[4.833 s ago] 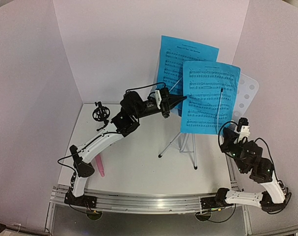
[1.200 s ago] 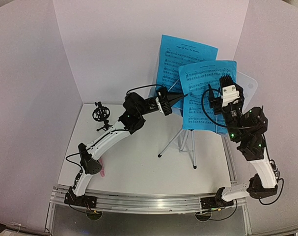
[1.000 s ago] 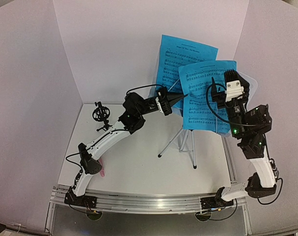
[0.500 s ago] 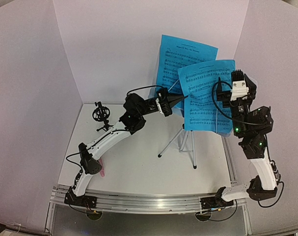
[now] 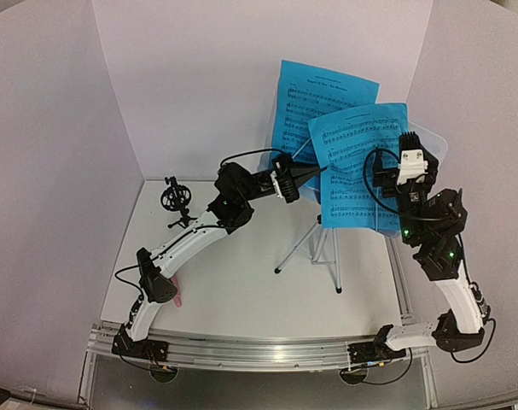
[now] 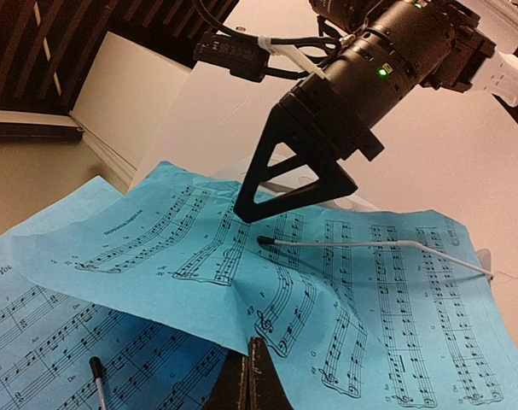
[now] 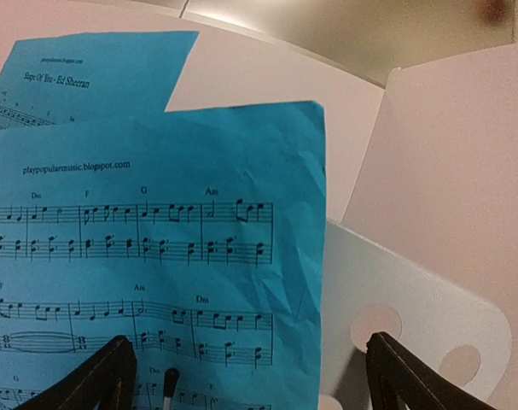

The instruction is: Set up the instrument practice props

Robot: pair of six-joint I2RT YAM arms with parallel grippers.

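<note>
We are listing: left hand point(image 5: 318, 170) pinching the front page point(image 5: 357, 154) at its left edge; right hand point(image 5: 410, 141) gaping wide, straddling that page's right edge before the desk point(image 7: 412, 290); stand point(image 5: 314, 248) standing on counter point(image 5: 241, 290).

Ctr-right of top view blocked: stand legs point(image 5: 321, 235), blue pages point(image 5: 352, 171), right arm point(image 5: 433, 243). Left arm point(image 5: 194, 243) arcs across mid-left, mic mount point(image 5: 175, 201) behind it. Lower-ctr tabletop point(image 5: 241, 295) free.
</note>
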